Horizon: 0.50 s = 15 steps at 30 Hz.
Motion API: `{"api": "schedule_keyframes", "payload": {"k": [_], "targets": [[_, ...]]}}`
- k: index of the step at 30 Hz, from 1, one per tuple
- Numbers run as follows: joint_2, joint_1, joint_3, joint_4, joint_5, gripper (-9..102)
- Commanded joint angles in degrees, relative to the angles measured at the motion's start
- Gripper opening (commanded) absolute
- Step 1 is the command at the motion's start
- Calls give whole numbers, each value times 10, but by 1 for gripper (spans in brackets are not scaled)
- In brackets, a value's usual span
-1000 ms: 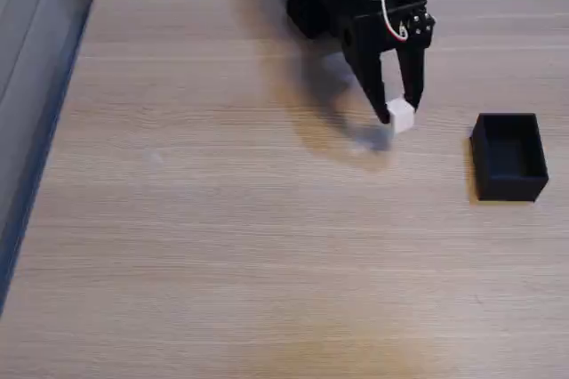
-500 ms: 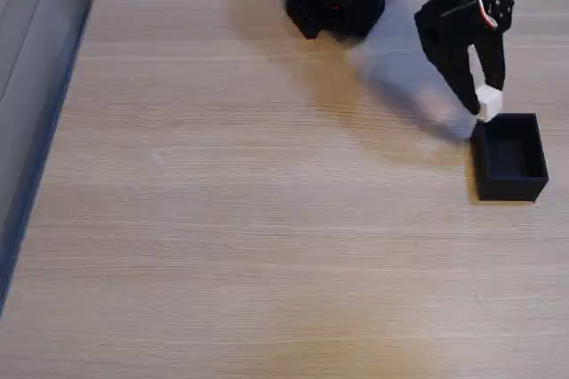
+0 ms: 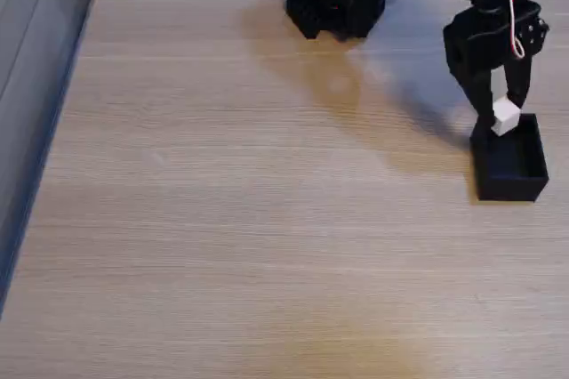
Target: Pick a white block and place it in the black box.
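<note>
A pale wood-grain desk fills my fixed view (a grey wall runs along its 9 o'clock edge). The black box sits at 3 o'clock, its inside dark. My end effector pinches the white block over the box's 12 o'clock rim.

A light wood-grain table spreads across the fixed view under soft, even light. A grey panel with a blue edge runs from nine to eleven o'clock.
</note>
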State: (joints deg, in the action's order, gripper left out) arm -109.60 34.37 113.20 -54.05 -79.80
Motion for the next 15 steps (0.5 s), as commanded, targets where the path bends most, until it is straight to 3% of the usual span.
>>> {"api": "schedule_keyframes", "payload": {"k": [1,7,15], "targets": [[26,10,-48,-13,23,0],[77,12,-91,-25,43,1],[108,21,-134,-25,108,12]]}}
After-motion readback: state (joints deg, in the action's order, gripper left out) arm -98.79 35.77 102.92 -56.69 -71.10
